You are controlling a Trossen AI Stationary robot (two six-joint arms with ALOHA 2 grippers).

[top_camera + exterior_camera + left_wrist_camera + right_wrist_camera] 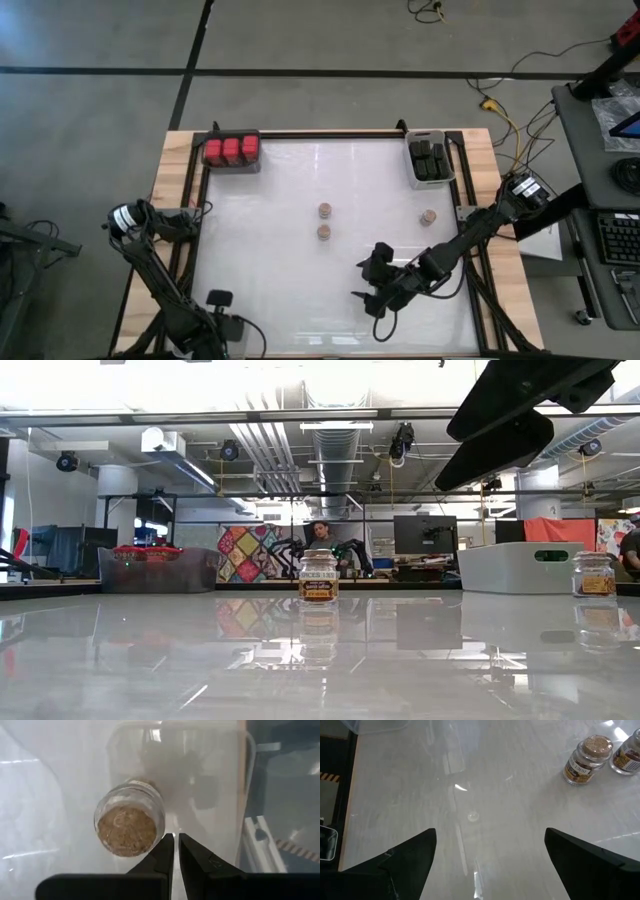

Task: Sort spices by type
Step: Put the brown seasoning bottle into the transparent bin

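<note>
Though ungripped, jar point(131, 822) beside left jaws

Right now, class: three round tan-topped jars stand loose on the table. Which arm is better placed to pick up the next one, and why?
The right. Its open hand is over the table near the two middle jars; the left hand, fingers closed, sits at the table's near edge.

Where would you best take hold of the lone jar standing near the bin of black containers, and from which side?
Grip the jar across its round sides just under the tan lid, coming straight down from above. It stands upright with bare table all round, so the open right gripper could probably straddle it from any direction.
</note>
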